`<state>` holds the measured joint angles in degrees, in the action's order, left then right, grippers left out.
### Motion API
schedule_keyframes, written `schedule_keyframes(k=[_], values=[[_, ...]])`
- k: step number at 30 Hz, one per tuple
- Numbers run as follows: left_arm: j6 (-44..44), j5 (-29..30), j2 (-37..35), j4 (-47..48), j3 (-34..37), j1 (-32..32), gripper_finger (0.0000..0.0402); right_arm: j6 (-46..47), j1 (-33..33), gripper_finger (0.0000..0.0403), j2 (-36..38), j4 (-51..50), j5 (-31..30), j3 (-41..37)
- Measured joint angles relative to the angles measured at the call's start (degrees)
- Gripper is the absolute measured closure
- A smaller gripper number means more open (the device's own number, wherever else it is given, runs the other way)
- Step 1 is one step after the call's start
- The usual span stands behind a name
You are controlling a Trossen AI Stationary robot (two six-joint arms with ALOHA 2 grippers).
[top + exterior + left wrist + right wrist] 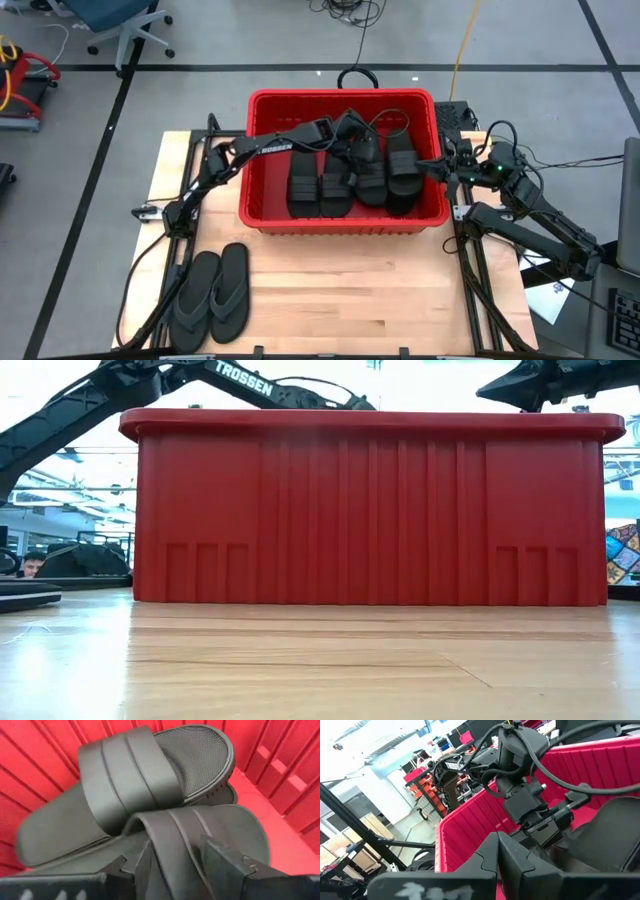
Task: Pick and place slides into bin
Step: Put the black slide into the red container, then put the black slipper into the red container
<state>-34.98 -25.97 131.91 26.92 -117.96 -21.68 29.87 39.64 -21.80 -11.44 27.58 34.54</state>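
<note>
I see bright, even light from above in the high view, soft small shadows under things, white glare behind the red bin (370, 510) in my low view, wood up close blurry, slides (150, 795) a bit smeared, room washed out

A grey floor (250, 35) crossed by dark tape lines (110, 110) surrounds the light wooden table (350, 280). 1 blue office chair (115, 20) stands at the far left, and cables (345, 12) trail across the floor. Beyond, red shelving (422, 782) sits under bright ceiling light (375, 740).
</note>
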Motion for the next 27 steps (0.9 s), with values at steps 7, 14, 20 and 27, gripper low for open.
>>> schedule_keyframes(k=[7, 14, 20, 27], values=[[-1.4, 3.8, -4.3, -0.1, -0.8, 0.1, 0.0230, -0.5, 0.0, 0.0403, 0.0, 0.0, 2.9, 0.0], [-4.3, 5.8, -11.9, -0.1, -0.8, 0.4, 0.0253, -3.7, 0.0, 0.0403, 0.0, -0.2, 4.3, 0.0], [-5.7, 3.6, -23.6, -0.4, -0.8, 0.5, 0.0355, -7.4, 0.0, 0.0403, 0.0, -0.2, 5.7, 0.0], [11.3, -2.6, -39.0, 0.0, -0.9, -0.1, 0.0390, -12.5, 0.0, 0.0403, -0.9, 0.0, 5.7, 0.0]])
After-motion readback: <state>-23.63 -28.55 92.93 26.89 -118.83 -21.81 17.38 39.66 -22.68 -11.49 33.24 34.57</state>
